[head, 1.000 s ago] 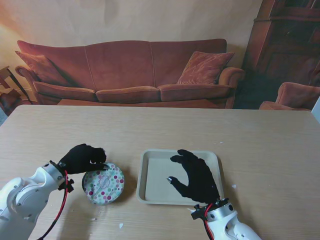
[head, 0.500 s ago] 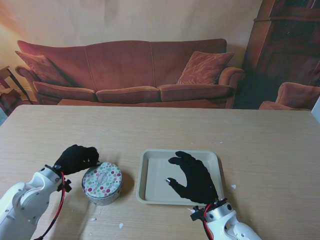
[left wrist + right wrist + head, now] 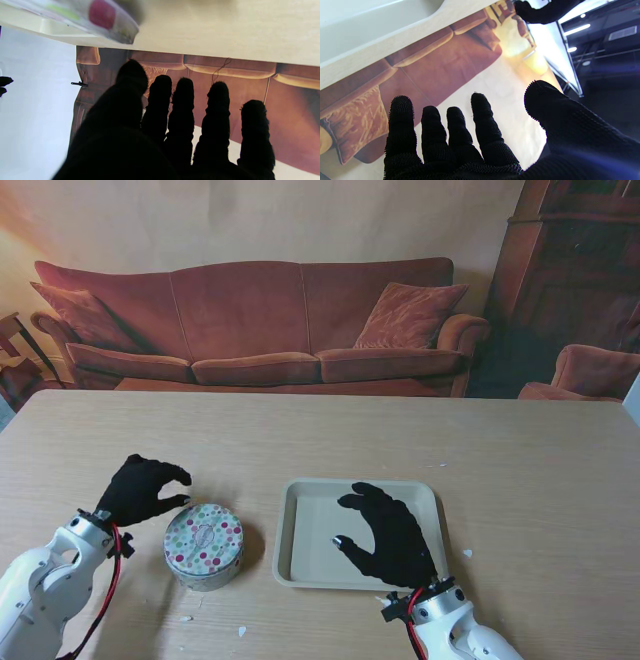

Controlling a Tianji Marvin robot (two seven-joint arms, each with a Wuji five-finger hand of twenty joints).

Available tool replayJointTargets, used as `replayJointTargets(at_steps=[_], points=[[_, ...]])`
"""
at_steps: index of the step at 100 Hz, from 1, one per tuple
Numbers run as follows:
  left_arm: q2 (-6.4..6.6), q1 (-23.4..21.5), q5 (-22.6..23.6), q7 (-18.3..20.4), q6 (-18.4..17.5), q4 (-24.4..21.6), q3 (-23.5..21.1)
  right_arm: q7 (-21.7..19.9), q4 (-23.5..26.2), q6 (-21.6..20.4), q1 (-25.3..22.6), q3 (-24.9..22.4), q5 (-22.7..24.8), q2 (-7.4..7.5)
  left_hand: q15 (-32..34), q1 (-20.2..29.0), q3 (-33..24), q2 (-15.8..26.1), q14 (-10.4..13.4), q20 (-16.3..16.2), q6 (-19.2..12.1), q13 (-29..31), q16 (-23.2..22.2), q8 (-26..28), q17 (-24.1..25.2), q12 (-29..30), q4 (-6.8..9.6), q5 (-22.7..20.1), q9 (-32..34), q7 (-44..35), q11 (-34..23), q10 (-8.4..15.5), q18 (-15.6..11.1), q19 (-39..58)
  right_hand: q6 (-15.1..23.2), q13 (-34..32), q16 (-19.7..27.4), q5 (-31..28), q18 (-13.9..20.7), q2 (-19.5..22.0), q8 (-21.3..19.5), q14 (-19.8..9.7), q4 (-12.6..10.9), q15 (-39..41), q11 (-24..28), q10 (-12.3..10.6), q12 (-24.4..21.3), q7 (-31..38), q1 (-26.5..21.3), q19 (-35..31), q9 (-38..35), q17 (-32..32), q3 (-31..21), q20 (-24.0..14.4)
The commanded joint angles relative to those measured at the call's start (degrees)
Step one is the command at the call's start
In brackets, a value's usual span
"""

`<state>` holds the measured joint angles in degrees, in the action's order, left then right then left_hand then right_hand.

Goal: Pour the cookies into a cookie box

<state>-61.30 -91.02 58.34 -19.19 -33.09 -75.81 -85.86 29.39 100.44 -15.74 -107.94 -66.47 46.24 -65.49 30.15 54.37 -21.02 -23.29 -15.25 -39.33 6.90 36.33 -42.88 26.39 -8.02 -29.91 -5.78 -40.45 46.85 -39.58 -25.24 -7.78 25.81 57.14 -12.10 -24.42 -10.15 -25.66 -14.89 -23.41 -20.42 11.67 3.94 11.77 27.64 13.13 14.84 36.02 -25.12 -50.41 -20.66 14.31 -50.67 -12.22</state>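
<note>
Tin (image 3: 204,544), round, polka-dot lid on, sits upright on table (image 3: 400,430), left of tray (image 3: 295,525) and apart from it. Left hand (image 3: 143,489) just beside tin on its far-left side, not touching; fingers curled loosely, thumb and forefinger apart, holding nothing. Left wrist view: fingers (image 3: 185,105) extended, tin's blurred edge (image 3: 110,22) beyond them. Right hand (image 3: 388,532) hangs over tray, fingers spread, empty. Right wrist view: fingers (image 3: 402,120) splayed, tray rim (image 3: 395,15) beyond. Pale crumbs (image 3: 241,631) on table nearer to me.
</note>
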Motion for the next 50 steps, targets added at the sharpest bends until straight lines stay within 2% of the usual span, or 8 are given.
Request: replayJointTargets(at_steps=[1, 10, 12, 23, 32, 40, 45, 50], points=[[0.43, -1.4, -0.4, 1.2, -2.0, -2.3, -1.5, -0.6, 0.2, -0.3, -0.5, 0.0, 0.0, -0.34, -4.0, -2.2, 1.9, 4.7, 0.6, 1.6, 1.8, -5.4, 2.8, 0.8, 4.4, 3.5, 0.38, 2.4, -5.3, 4.1, 2.5, -1.7, -0.6, -3.6, -0.1, -0.6, -0.3, 0.8, -0.3, 1.7, 0.4, -0.6, -2.3, 0.5, -0.8, -0.4, 0.0, -0.1, -0.5, -0.4, 1.9, 0.0, 1.4, -0.5], [0.43, -3.1, 0.5, 1.0, -5.0, -4.7, -3.5, -0.7, 0.2, -0.3, -0.5, -0.1, 0.1, -0.33, -10.8, -5.0, 6.4, 12.0, 1.2, 4.5, 4.2, -13.2, 7.9, -0.8, 10.3, 7.2, 2.83, 4.0, -11.6, 12.4, 7.0, -3.5, -2.2, -10.3, -0.1, -0.6, -0.3, 0.8, -0.4, 1.7, 0.4, -0.7, -2.4, 0.5, -0.9, -0.3, 0.0, -0.1, -0.5, -0.4, 1.9, 0.1, 1.4, -0.5], [0.43, -3.6, 0.5, 1.3, -5.5, -5.4, -3.9, -0.7, 0.2, -0.3, -0.5, -0.1, 0.0, -0.33, -12.0, -2.7, 11.7, 14.1, 1.4, 4.8, 4.6, -14.8, 9.7, -1.1, 11.3, 8.3, 3.42, 4.4, -13.0, 14.4, 7.8, -3.8, -2.7, -12.1, -0.1, -0.7, -0.3, 0.8, -0.3, 1.7, 0.4, -0.7, -2.4, 0.5, -0.9, -0.3, 0.0, -0.1, -0.5, -0.4, 1.9, 0.2, 1.4, -0.5], [0.36, -6.8, 0.4, 3.5, -8.5, -9.4, -6.1, -0.7, 0.1, -0.4, -0.5, -0.1, 0.0, -0.31, -19.8, -1.4, 21.4, 21.4, 4.0, 10.1, 5.9, -21.6, 16.8, -5.2, 13.7, 13.0, 3.79, 6.9, -18.5, 23.5, 13.1, -4.1, -4.9, -24.5, -0.1, -0.6, -0.3, 0.8, -0.3, 1.8, 0.4, -0.6, -2.4, 0.5, -0.9, -0.3, 0.0, -0.1, -0.6, -0.3, 1.9, 0.1, 1.4, -0.5], [0.3, -9.2, -0.4, 6.1, -10.2, -12.0, -6.9, -0.7, 0.1, -0.5, -0.5, -0.1, 0.2, -0.28, -23.3, -3.4, 22.6, 25.1, 6.6, 13.2, 6.0, -25.7, 20.6, -7.0, 14.0, 15.7, 3.72, 8.2, -21.4, 28.2, 15.7, -3.8, -6.7, -35.2, -0.1, -0.6, -0.3, 0.9, -0.3, 1.8, 0.4, -0.7, -2.4, 0.5, -0.9, -0.3, 0.0, -0.2, -0.6, -0.3, 1.9, 0.1, 1.4, -0.5], [0.53, -10.5, -0.1, 7.7, -10.8, -13.5, -6.8, -0.9, 0.2, -0.6, -0.6, -0.1, 0.1, -0.28, -25.3, -5.8, 23.1, 27.6, 9.6, 12.8, 6.3, -29.1, 22.8, -8.3, 14.6, 17.3, 3.61, 11.2, -24.7, 31.4, 17.3, -2.6, -8.3, -41.9, -0.1, -0.5, -0.3, 0.9, -0.3, 1.9, 0.4, -0.6, -2.4, 0.5, -0.9, -0.3, 0.0, -0.1, -0.5, -0.3, 2.0, 0.1, 1.5, -0.5], [0.61, -11.1, -0.5, 9.1, -10.6, -14.1, -6.3, -0.8, 0.2, -0.6, -0.7, -0.1, 0.1, -0.27, -26.3, -6.7, 23.1, 28.4, 11.4, 10.0, 6.2, -31.7, 24.9, -9.3, 14.1, 18.9, 3.63, 12.4, -27.1, 32.8, 17.8, -1.8, -9.8, -48.9, -0.1, -0.6, -0.3, 0.8, -0.4, 1.9, 0.4, -0.7, -2.4, 0.5, -0.9, -0.3, 0.0, -0.1, -0.6, -0.3, 1.9, 0.1, 1.5, -0.5], [0.73, -11.5, -1.3, 10.8, -10.4, -14.3, -5.6, -0.8, 0.2, -0.6, -0.7, -0.1, 0.2, -0.27, -28.2, -7.6, 23.1, 28.8, 13.2, 12.2, 6.4, -33.8, 26.8, -10.6, 13.2, 20.1, 3.7, 14.7, -30.6, 34.5, 18.0, -1.1, -11.1, -52.1, -0.1, -0.6, -0.3, 0.8, -0.3, 1.9, 0.4, -0.7, -2.4, 0.5, -0.9, -0.4, 0.0, -0.2, -0.5, -0.3, 1.9, 0.1, 1.6, -0.5]])
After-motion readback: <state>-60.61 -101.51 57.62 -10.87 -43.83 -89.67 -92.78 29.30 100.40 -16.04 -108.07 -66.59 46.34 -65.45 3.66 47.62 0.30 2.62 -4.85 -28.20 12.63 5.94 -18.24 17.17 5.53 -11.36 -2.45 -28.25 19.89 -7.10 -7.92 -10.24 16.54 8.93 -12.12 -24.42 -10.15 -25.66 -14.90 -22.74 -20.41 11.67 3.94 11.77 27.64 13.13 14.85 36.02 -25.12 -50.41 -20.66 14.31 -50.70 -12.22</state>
